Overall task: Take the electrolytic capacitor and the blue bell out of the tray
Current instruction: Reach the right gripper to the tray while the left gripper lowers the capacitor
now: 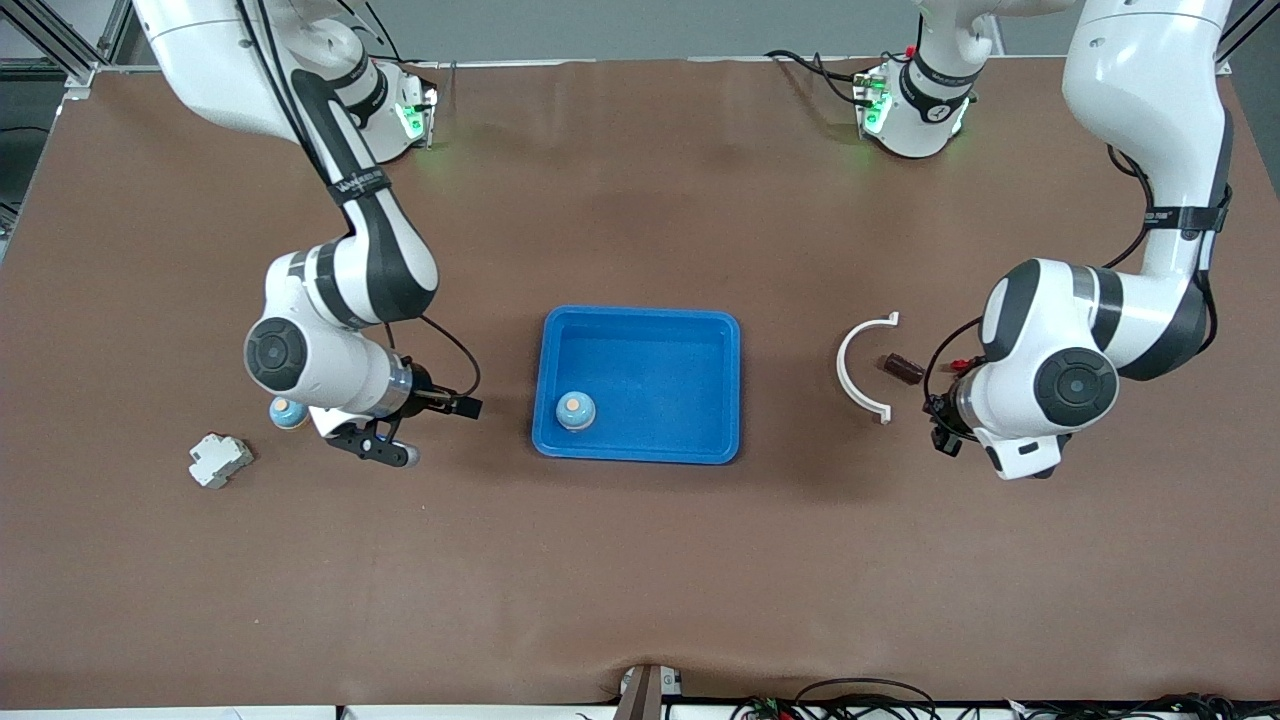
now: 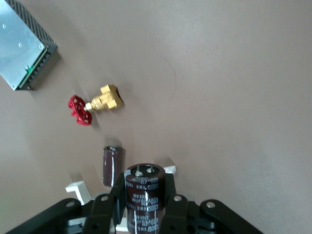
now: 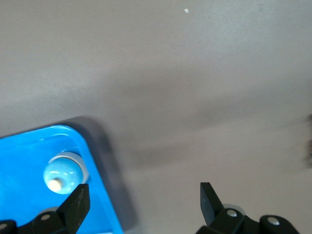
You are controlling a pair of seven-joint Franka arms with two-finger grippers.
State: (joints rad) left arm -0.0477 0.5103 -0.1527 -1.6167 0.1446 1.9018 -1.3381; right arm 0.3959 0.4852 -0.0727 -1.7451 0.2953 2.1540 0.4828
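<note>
A blue bell [image 1: 576,410] with an orange knob sits in the blue tray [image 1: 690,447], in the corner toward the right arm's end; it also shows in the right wrist view [image 3: 62,174]. My right gripper [image 1: 385,450] is open and empty [image 3: 144,195], well above the table between the tray and a second bell [image 1: 287,411]. My left gripper [image 1: 945,428] is shut on a dark brown capacitor [image 2: 144,200], held upright well above the table. A second capacitor [image 1: 903,367] lies on the table beside it [image 2: 111,165].
A white curved clip [image 1: 860,368] lies between the tray and the left gripper. A grey-white block [image 1: 220,460] lies at the right arm's end. The left wrist view shows a brass valve with a red handle [image 2: 95,106] and a grey box [image 2: 24,53].
</note>
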